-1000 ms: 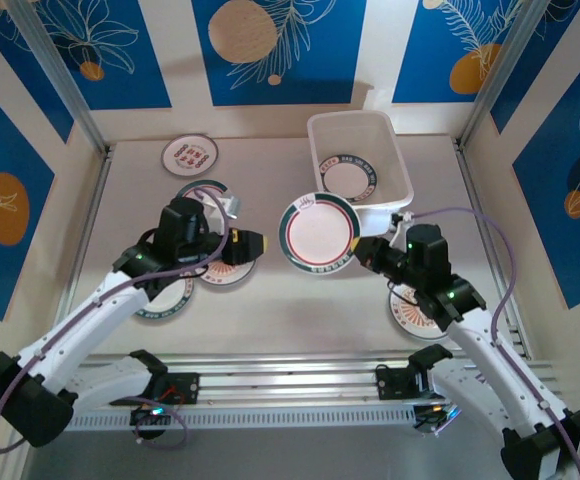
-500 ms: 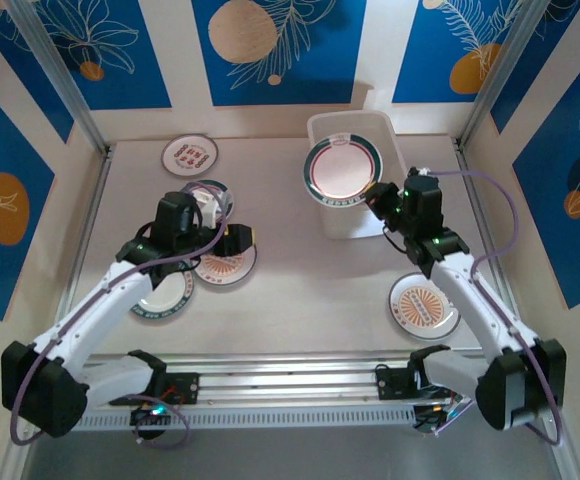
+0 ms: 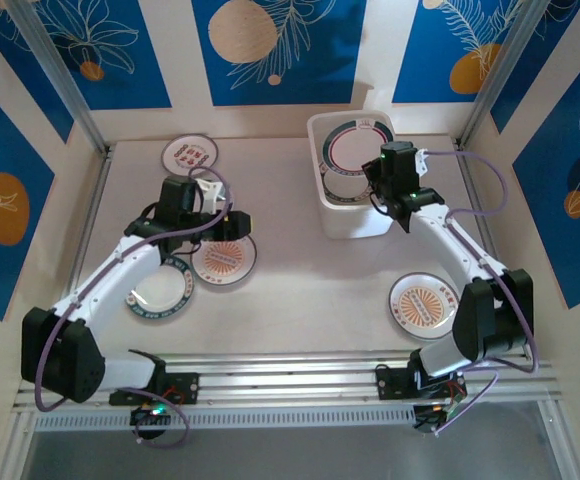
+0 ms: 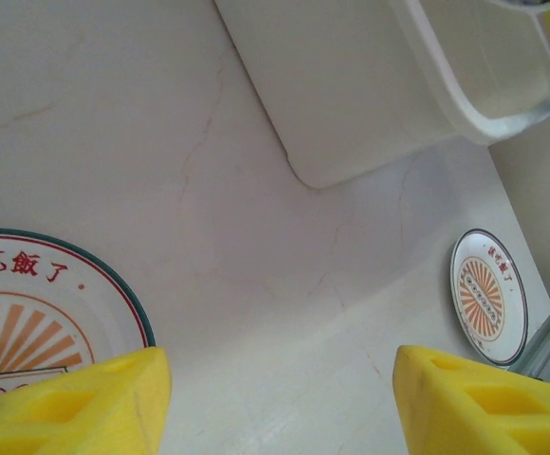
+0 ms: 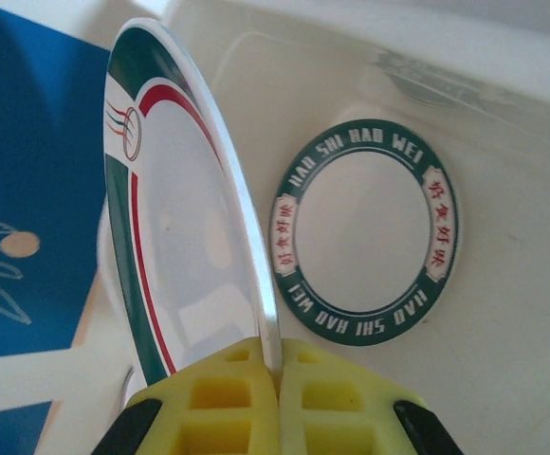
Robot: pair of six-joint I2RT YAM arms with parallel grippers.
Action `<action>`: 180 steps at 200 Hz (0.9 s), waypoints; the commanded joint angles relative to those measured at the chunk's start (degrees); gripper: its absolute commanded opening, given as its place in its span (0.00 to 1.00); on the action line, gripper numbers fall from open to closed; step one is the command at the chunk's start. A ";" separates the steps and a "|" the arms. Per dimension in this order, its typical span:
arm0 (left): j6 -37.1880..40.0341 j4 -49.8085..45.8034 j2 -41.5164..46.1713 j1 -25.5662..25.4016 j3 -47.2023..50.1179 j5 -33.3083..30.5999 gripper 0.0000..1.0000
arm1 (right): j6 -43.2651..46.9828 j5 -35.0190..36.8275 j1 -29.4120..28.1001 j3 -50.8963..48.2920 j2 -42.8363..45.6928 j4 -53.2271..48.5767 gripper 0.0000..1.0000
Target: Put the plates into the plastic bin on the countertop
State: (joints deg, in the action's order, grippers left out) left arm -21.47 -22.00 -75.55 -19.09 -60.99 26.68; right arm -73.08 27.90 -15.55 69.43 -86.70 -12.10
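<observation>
Right gripper pinches a green-and-red rimmed plate by its edge, upright over the plastic bin.
Probably light, stiff and glossy, so slippery and chippable; the rim looks the sensible hold; left gripper gapes empty above the bench.

From the left wrist, the sunburst plate is cut off by the picture's left edge and partly hidden behind one yellow pad of the left gripper, both pads being cut by the bottom edge. The plastic bin is cropped at the top, and the lettering on the small plate by the countertop's near edge is too small to read. From the right wrist, the lower rim of the held plate disappears between the pressed-together pads of the right gripper, and this plate screens the bin's left side.
</observation>
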 commanded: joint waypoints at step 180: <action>3.65 -11.33 -1.71 3.54 -9.29 -1.81 0.64 | -10.65 6.17 -1.02 22.45 -21.85 -17.90 0.00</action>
State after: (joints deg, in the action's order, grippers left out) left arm -18.90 -31.22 -77.06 -16.38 -69.12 25.80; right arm -81.34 31.73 -16.19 87.66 -106.96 -26.76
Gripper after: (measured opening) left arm 0.643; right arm 0.064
